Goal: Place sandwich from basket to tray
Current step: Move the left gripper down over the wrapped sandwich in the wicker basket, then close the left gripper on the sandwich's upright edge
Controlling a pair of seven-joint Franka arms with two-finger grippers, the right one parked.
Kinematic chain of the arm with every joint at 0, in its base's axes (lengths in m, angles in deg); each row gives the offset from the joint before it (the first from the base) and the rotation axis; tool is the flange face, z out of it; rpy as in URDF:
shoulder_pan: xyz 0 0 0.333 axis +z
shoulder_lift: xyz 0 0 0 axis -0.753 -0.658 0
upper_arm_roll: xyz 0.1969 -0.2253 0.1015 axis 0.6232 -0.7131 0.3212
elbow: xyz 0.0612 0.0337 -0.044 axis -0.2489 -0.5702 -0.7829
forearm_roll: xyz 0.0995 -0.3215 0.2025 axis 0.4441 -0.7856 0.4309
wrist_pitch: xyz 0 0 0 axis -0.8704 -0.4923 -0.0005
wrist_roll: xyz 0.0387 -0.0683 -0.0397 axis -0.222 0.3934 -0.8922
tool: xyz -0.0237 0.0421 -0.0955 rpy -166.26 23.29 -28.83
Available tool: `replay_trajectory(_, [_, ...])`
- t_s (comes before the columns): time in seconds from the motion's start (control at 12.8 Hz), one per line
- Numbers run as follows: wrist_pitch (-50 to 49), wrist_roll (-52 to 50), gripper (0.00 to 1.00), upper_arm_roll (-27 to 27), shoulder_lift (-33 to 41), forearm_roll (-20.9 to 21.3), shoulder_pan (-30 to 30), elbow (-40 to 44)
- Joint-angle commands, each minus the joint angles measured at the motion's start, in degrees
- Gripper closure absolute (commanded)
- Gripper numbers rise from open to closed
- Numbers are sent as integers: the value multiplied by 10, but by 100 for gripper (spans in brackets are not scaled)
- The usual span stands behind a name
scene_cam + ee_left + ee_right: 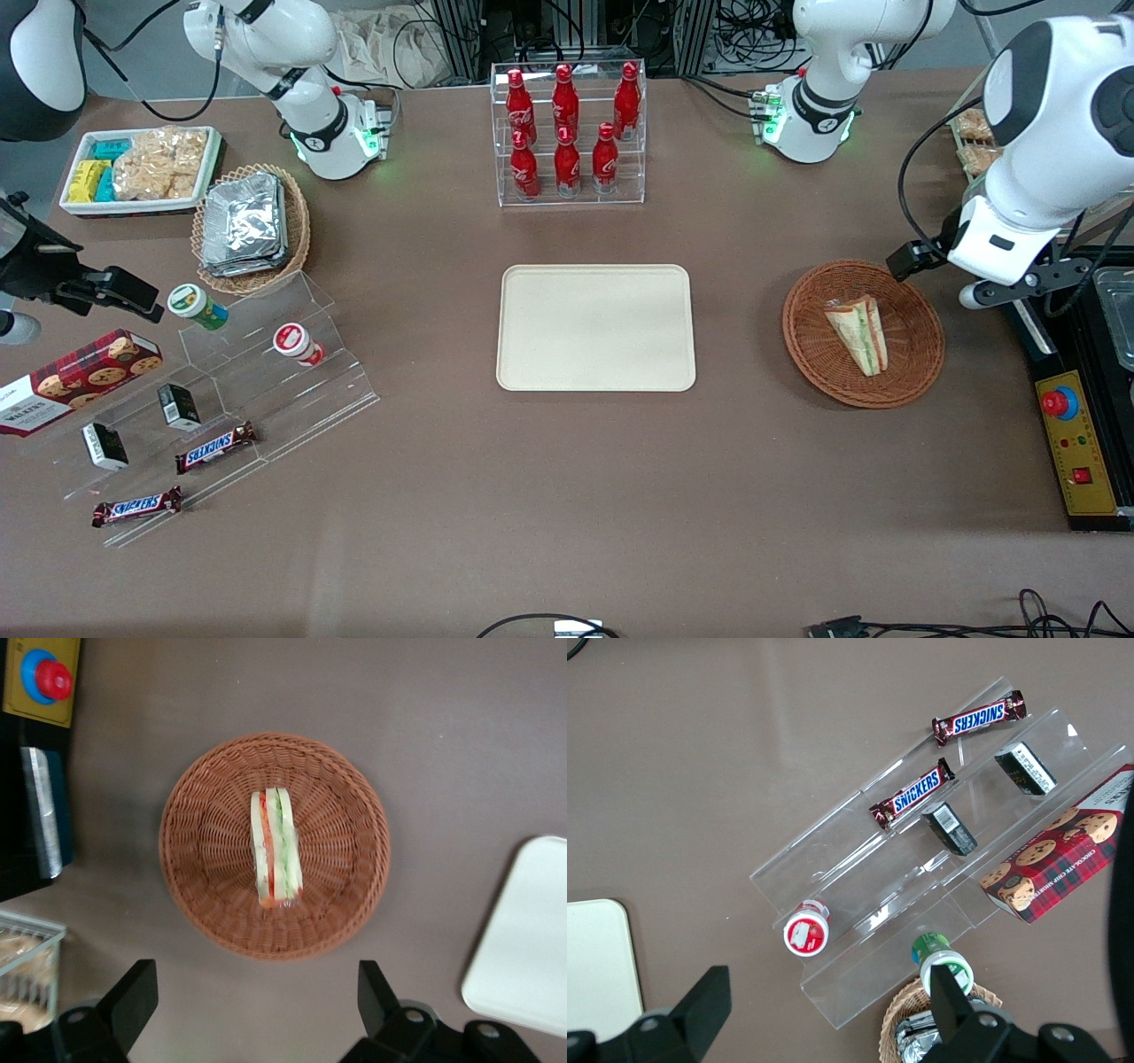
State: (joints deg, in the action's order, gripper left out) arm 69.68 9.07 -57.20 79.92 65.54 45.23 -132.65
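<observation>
The sandwich, a pale wedge with green and orange-red layers, lies in the round reddish-brown basket toward the working arm's end of the table. The cream tray lies bare at the table's middle, beside the basket. My left gripper hangs open and empty above the table, just outside the basket's rim and farther from the front camera than the sandwich. In the left wrist view its gripper shows two spread fingers with bare table between them, the basket and sandwich ahead, and a tray corner.
A yellow emergency-stop box lies beside the basket at the table's working-arm end. A clear rack of red bottles stands farther from the camera than the tray. Snack shelves, a tan foil-pack basket and a white dish lie toward the parked arm's end.
</observation>
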Motion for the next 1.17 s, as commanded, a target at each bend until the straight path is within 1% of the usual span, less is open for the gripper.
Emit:
replay_trajectory(0.0, [120, 0, 0, 5, 48, 8, -1, -132])
replay_trajectory(0.08, [154, -2, 0, 11, 29, 8, -1, -144])
replay_trajectory(0.47, [389, -2, 0, 55, -82, 8, -1, -229])
replay_trajectory(0.63, [427, -7, 0, 69, -125, 0, -2, -229])
replay_trajectory(0.78, [448, -22, 0, 70, -154, -5, -2, -228])
replay_trajectory(1.1, [481, -52, 1, 69, -184, -5, -8, -228])
